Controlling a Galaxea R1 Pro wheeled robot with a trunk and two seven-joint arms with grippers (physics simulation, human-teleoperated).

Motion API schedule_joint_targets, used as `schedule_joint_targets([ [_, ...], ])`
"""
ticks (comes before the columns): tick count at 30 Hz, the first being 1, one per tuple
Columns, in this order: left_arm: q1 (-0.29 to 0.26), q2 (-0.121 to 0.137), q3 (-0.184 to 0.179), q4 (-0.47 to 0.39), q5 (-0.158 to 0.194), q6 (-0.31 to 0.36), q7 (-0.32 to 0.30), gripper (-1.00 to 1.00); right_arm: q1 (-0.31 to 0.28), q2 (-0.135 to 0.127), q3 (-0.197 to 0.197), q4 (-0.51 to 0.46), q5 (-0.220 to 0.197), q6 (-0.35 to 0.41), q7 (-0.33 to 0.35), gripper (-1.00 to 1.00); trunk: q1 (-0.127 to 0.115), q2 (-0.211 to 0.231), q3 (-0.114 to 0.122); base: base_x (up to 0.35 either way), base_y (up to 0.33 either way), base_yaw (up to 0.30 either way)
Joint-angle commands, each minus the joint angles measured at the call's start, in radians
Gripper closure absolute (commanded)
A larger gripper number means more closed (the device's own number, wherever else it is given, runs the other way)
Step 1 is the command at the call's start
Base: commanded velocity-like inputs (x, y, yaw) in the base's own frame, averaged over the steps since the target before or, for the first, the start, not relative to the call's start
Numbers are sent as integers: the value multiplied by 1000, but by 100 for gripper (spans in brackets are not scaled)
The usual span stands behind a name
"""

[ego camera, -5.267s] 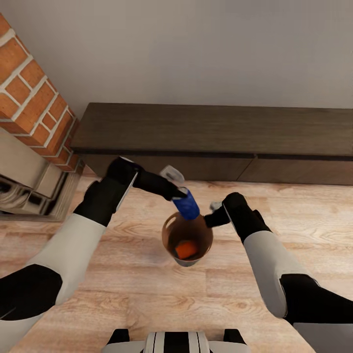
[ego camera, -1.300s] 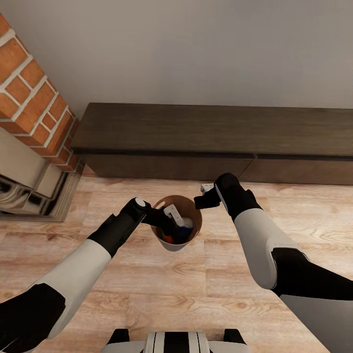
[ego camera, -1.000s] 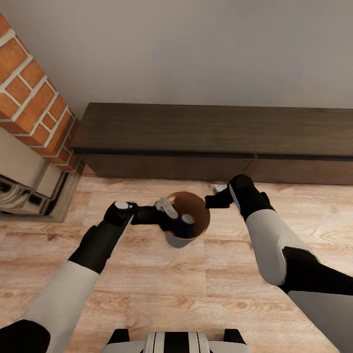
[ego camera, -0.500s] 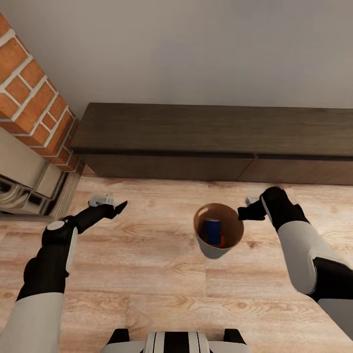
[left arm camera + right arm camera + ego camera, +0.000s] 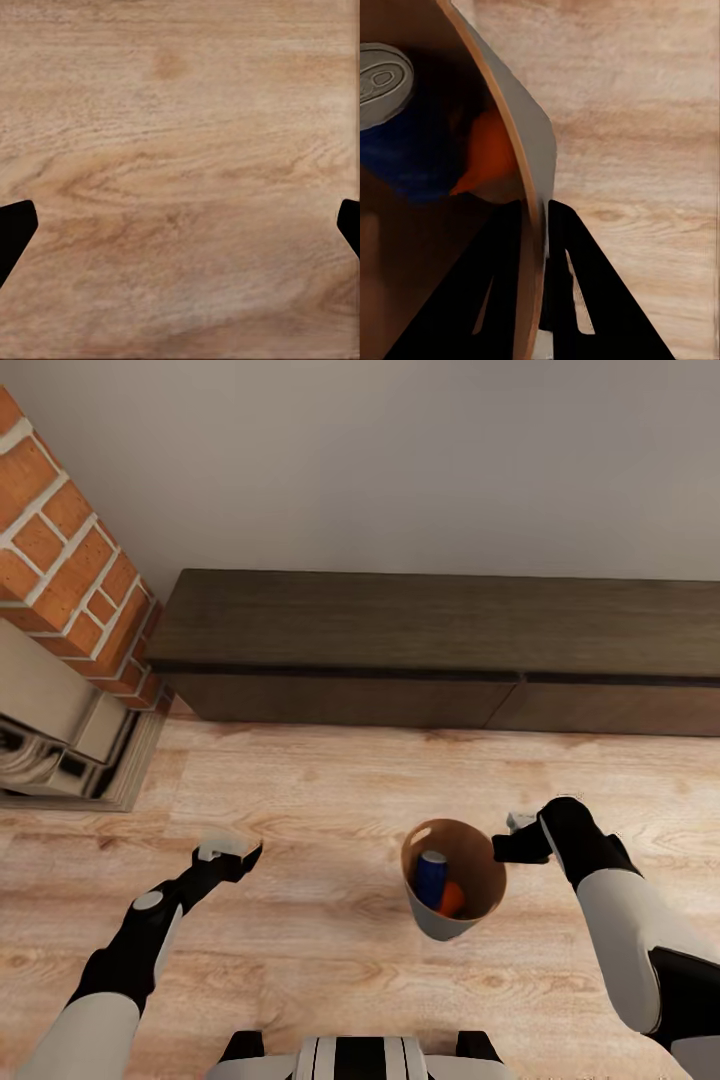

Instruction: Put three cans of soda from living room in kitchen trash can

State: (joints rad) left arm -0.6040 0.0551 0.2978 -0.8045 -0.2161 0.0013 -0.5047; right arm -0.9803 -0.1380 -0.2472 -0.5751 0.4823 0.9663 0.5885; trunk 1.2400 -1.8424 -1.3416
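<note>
While hanging just above the wood floor (image 5: 300,960), the tash can (image 5: 478,857) is carrying a blue can (image 5: 431,871) and an orange can (image 5: 451,898) — the right gripper (image 5: 510,837) jaws pinching its thin, probably light and slippery rim, the left gripper (image 5: 228,852) jaws wide, empty.

The left arm is reaching forward low, its left gripper (image 5: 232,854) hanging with its two fingers spread wide apart and nothing between them. The right arm is bending inward, its right gripper (image 5: 508,844) pinching its fingers (image 5: 502,292) together on a thin rim
</note>
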Motion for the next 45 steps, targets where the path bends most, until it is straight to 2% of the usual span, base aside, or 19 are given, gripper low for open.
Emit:
schedule_joint_targets([
  [1, 11, -2, 1, 3, -1, -9, 0, -100, 9, 1, 0, -6, -19, 3, 6, 100, 0, 0, 0, -141, 121, 0],
  [8, 32, -8, 1, 15, -1, -23, 0, -100, 52, 7, 5, -95, -18, -3, -5, 100, 0, 0, 0, -180, 157, 0],
  [15, 56, -10, 1, 17, -3, -25, 7, -100, 64, 12, 9, -120, -19, -3, -8, 100, 0, 0, 0, -45, 38, 48],
  [22, 72, -12, 1, 18, -4, -24, 10, -100, 66, 10, 3, -145, -19, -3, -5, 100, 0, 0, 0, -4, 4, 222],
  [34, 75, -12, 1, 19, -7, -23, 12, -100, 101, 15, 11, -170, -19, -3, -4, 100, 0, 0, 5, 0, 0, 254],
  [38, 75, -13, 1, 19, -8, -23, 12, -100, 108, 28, 11, -182, -19, -3, -5, 100, 0, 0, 7, 0, 0, 251],
  [45, 76, -14, -1, 19, -9, -23, 12, -100, 112, 33, 12, -198, -19, -3, -3, 100, 0, 0, 13, 0, 0, 243],
])
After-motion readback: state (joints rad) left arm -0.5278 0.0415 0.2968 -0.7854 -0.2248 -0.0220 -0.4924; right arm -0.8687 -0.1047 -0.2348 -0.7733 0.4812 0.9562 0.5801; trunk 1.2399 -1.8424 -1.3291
